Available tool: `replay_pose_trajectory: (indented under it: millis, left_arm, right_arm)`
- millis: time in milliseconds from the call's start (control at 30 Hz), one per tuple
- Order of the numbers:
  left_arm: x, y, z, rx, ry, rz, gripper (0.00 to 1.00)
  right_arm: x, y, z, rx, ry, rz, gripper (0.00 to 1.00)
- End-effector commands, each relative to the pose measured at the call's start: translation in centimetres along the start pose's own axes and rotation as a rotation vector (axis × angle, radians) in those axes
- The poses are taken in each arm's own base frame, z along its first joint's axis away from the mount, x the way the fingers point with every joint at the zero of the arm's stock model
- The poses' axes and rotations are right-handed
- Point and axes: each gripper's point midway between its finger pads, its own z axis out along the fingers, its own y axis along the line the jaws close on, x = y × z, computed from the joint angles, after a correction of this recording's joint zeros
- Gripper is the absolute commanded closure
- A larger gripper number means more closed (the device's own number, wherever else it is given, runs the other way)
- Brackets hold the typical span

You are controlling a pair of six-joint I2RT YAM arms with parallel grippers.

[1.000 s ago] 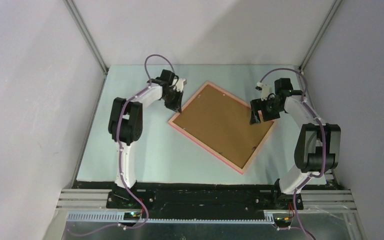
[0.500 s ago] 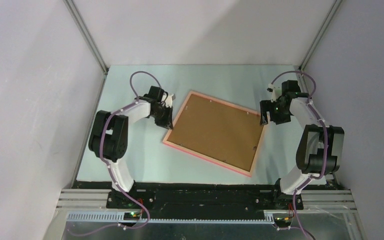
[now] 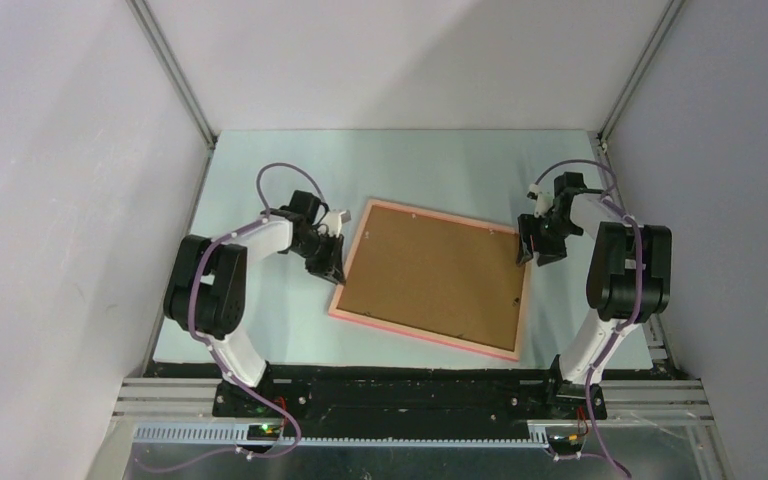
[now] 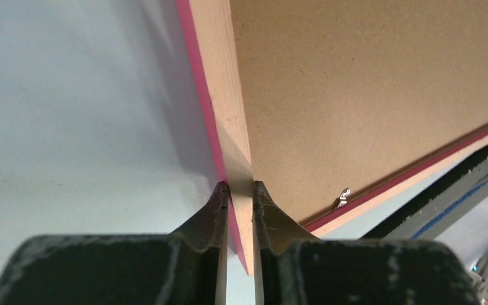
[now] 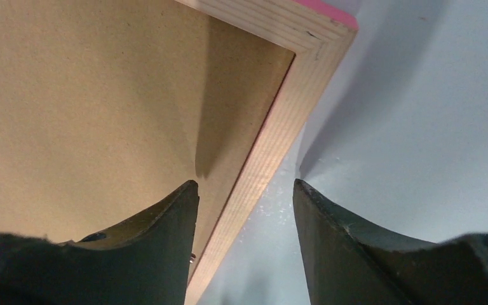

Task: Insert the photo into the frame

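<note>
Claw check: got left claw (image 4: 240, 188) pinching frame (image 4: 223, 95) rail, right claw (image 5: 244, 184) gaping astride opposite rail, probably to steady it.

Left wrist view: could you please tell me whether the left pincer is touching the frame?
Touching. The left wrist view shows the left pincer clamped on the frame at its edge, one finger pressed against each side.

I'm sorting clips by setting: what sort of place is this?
Probably a robot lab test cell: a left arm and right arm bolted to an aluminium rail, plain walls boxing in a pale table, and a picture frame lying back-up.
</note>
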Motion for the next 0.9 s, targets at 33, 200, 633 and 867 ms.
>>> replay_pose_trajectory:
  millis: [33, 200, 633, 867]
  left_arm:
    - [2.8, -2.9, -1.1, 0.165, 0.074, 0.078, 0.79]
    - [2.5, -3.3, -1.9, 0.172, 0.055, 0.104, 0.56]
    - [-6.4, -0.2, -2.1, -0.087, -0.094, 0.057, 0.34]
    - [-9.2, -0.6, 1.0, -0.123, -0.088, 0.041, 0.33]
  right_arm:
    - [0.2, 0.7, 0.6, -0.058, 0.016, 0.012, 0.47]
    - [0.3, 0.7, 0.8, -0.070, 0.027, -0.001, 0.63]
    - [0.2, 1.4, 1.3, -0.090, 0.038, -0.080, 0.98]
    - [0.1, 3.2, 1.7, -0.093, 0.046, -0.151, 1.00]
